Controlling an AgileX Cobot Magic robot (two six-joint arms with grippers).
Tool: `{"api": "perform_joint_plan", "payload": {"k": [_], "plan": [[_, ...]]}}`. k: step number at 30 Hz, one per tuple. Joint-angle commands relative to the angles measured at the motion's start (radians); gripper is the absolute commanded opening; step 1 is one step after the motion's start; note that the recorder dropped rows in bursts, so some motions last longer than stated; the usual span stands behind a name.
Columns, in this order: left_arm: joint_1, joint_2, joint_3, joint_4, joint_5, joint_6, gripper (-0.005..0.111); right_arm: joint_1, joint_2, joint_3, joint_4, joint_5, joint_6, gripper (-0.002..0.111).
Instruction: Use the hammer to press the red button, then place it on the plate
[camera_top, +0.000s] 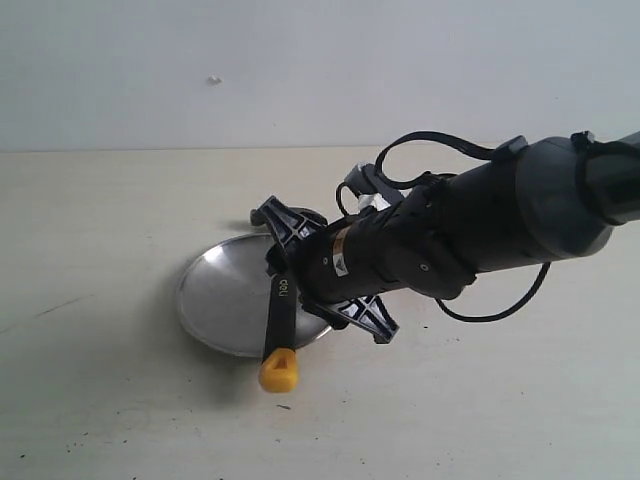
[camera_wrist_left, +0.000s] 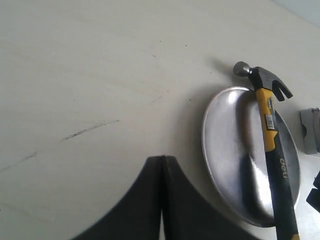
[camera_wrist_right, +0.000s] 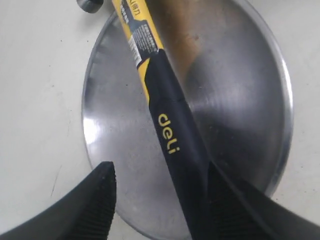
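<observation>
The hammer (camera_top: 281, 322) lies across the silver plate (camera_top: 222, 290), its yellow end (camera_top: 278, 372) sticking out past the near rim. The left wrist view shows the hammer (camera_wrist_left: 272, 145) spanning the plate (camera_wrist_left: 225, 145), dark head beyond the rim. My right gripper (camera_top: 303, 277) hangs over the plate, open. In the right wrist view the handle (camera_wrist_right: 170, 115) runs between the jaws of my right gripper (camera_wrist_right: 165, 200), close against one finger (camera_wrist_right: 235, 210) and apart from the other. My left gripper (camera_wrist_left: 162, 160) is shut on nothing, beside the plate. No red dome shows.
A light-grey block (camera_wrist_left: 311, 131) sits at the frame edge beyond the plate in the left wrist view, cut off. The right arm (camera_top: 500, 215) and its cables cover the table to the right of the plate. A pale wall (camera_top: 300, 70) closes the back of the table.
</observation>
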Motion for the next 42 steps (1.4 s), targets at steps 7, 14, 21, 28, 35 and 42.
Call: {"api": "perform_joint_plan", "payload": {"k": [7,14,21,28,35,42], "plan": [[0.004,-0.008,0.004,-0.011,0.009,0.007,0.0,-0.003,-0.141,-0.011,-0.11,0.134,-0.188,0.02],[0.004,-0.008,0.004,-0.002,0.012,0.024,0.0,-0.003,-0.348,0.032,-0.45,0.351,-0.342,0.0],[0.004,-0.094,0.017,0.022,-0.015,0.037,0.0,-0.003,-0.657,0.208,-0.589,0.335,-0.44,0.0],[0.004,-0.328,0.158,0.015,-0.158,0.039,0.0,-0.003,-0.939,0.439,-0.728,0.335,-0.432,0.0],[0.004,-0.623,0.303,-0.012,-0.201,0.037,0.0,-0.003,-1.147,0.662,-0.799,0.266,-0.29,0.0],[0.004,-0.846,0.342,-0.023,-0.167,0.024,0.0,-0.003,-1.258,0.686,-0.825,0.236,-0.263,0.0]]}}
